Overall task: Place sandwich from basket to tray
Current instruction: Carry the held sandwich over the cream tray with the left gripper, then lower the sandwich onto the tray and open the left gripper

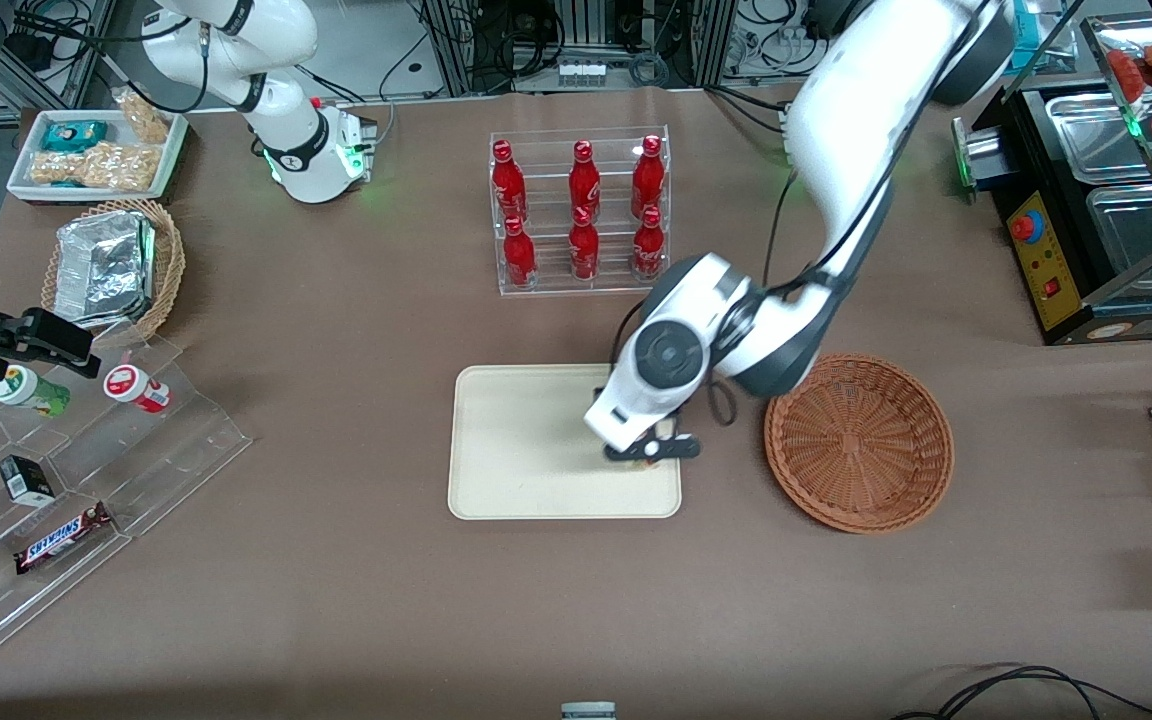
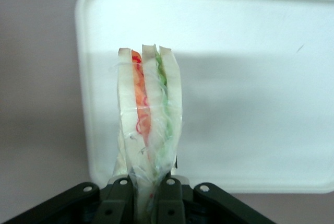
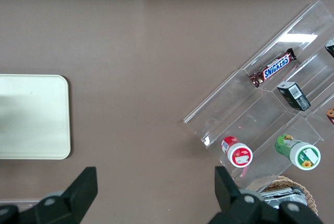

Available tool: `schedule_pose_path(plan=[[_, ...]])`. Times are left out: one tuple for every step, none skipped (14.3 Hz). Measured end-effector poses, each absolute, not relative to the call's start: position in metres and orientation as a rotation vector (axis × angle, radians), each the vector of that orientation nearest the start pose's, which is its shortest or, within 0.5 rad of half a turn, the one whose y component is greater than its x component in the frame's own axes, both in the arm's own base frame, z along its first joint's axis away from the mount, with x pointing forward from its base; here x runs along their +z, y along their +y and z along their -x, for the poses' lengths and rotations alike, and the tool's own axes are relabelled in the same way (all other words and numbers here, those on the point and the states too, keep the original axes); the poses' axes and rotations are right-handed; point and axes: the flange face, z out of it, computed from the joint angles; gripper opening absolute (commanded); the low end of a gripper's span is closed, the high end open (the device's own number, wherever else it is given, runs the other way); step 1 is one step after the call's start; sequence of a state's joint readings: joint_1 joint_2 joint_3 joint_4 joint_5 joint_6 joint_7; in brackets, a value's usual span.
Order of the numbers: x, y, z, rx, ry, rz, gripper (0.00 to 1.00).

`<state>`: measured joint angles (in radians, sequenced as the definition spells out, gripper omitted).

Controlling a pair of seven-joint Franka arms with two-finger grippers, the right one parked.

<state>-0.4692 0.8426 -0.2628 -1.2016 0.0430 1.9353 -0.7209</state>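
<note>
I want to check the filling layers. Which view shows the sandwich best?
The left wrist view: the sandwich stands clear above the tray, red and green layers plain, pinched in the pincer. In the front view the arm hides nearly all of it. The right wrist view shows none of it.

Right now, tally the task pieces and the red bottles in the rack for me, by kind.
Sandwich: 1, clamped in the gripper over the tray
Tray: 1
Empty basket: 1
Red bottles: 6
Total: 9
</note>
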Motion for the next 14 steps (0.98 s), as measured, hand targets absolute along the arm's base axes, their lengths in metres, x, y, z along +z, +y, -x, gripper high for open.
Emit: schedule_pose_path(plan=[[0.271,-0.466,-0.595,0.243,-0.078,3.218,0.22],[0.268,-0.474,-0.597,0.208,-0.072,3.245,0.23],[0.267,-0.482,-0.596,0.181,-0.056,3.267,0.25],[0.266,-0.492,-0.592,0.16,-0.035,3.286,0.29],[0.264,-0.501,-0.586,0.149,-0.016,3.296,0.36],[0.26,-0.51,-0.58,0.143,0.004,3.303,0.45],[0.256,-0.52,-0.573,0.137,0.019,3.311,0.52],[0.253,-0.529,-0.565,0.138,0.024,3.313,0.58],[0.25,-0.536,-0.558,0.146,0.015,3.309,0.77],[0.248,-0.54,-0.554,0.152,0.002,3.305,1.0],[0.248,-0.541,-0.553,0.153,-0.017,3.303,1.0],[0.252,-0.54,-0.555,0.148,-0.039,3.303,1.0],[0.262,-0.536,-0.56,0.151,-0.057,3.294,1.0],[0.28,-0.527,-0.566,0.163,-0.077,3.275,1.0]])
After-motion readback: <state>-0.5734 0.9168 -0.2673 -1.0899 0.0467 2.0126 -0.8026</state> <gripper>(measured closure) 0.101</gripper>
